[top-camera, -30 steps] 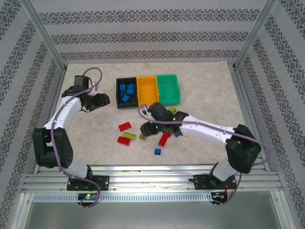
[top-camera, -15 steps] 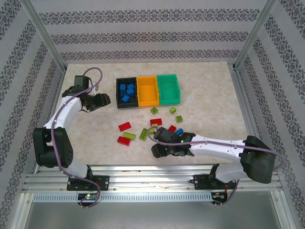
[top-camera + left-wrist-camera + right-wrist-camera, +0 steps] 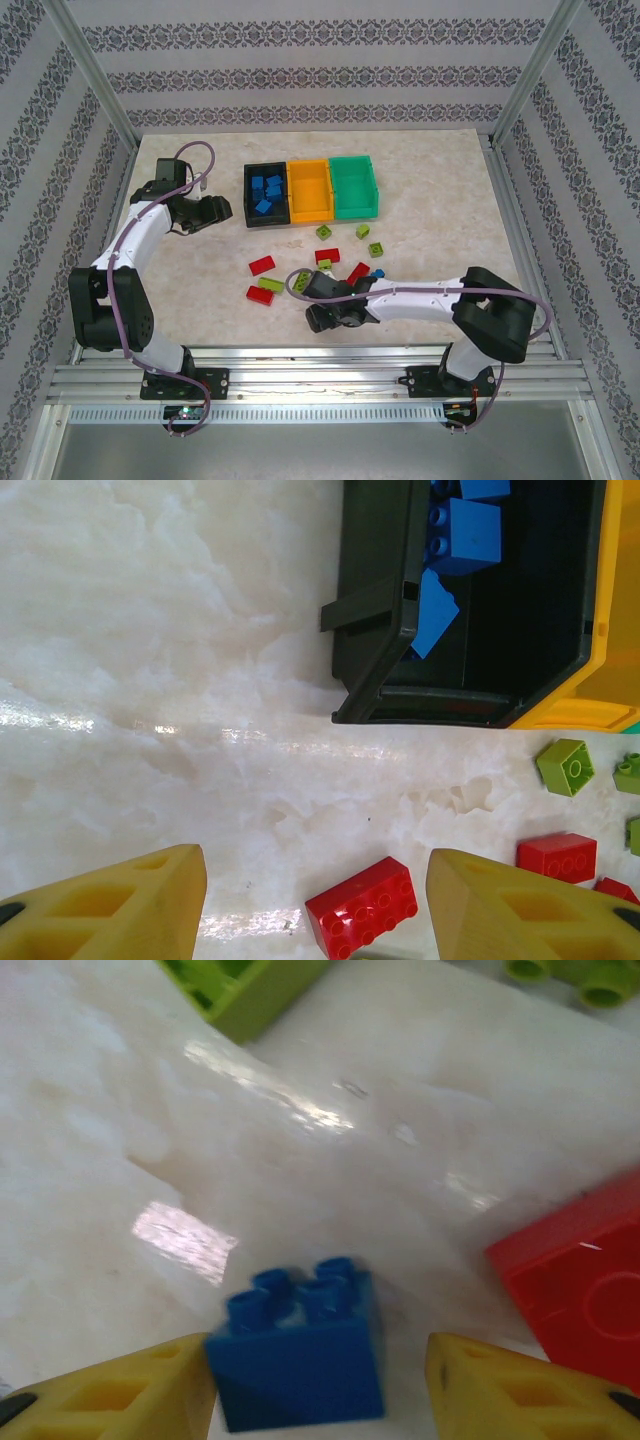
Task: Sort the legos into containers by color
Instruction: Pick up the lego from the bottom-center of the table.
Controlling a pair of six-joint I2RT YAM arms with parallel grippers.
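My right gripper (image 3: 320, 318) is low over the table near its front edge, open around a small blue lego (image 3: 298, 1362). The brick rests against the left finger (image 3: 130, 1390); the right finger (image 3: 520, 1385) stands apart from it. My left gripper (image 3: 215, 212) is open and holds nothing, just left of the black bin (image 3: 250, 200), which holds several blue legos (image 3: 468, 535). The orange-yellow bin (image 3: 309, 190) and the green bin (image 3: 355, 186) stand beside it. Red legos (image 3: 262, 265) and lime green legos (image 3: 271, 285) lie scattered in front of the bins.
A red brick (image 3: 580, 1290) lies just right of the blue one, and a lime brick (image 3: 250, 990) beyond it. Another blue lego (image 3: 377, 273) sits by the right forearm. The left wrist view has a red brick (image 3: 365, 910) ahead of the fingers. Metal frame posts border the table.
My right arm has swung from the middle of the scattered bricks toward the front edge and come down around the lone blue brick. The left arm has not moved.
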